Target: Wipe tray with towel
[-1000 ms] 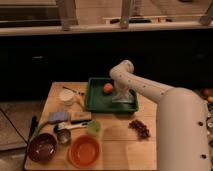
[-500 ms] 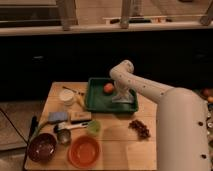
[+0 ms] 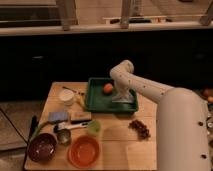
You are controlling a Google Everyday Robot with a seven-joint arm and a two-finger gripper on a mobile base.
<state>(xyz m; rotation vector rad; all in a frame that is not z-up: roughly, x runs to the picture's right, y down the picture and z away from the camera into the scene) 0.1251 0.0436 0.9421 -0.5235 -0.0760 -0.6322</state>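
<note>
A green tray (image 3: 96,101) sits at the back middle of the wooden table. An orange fruit (image 3: 108,88) lies in it. A grey towel (image 3: 121,97) lies in the tray's right part. My white arm reaches from the right and bends down into the tray; my gripper (image 3: 121,93) is down on the towel, right of the orange.
On the table: a white cup (image 3: 66,96), a blue sponge (image 3: 58,117), a small green cup (image 3: 93,127), an orange bowl (image 3: 83,150), a dark purple bowl (image 3: 41,148), a metal cup (image 3: 63,135), dark dried fruit (image 3: 140,128), a black tool (image 3: 32,126) at the left edge.
</note>
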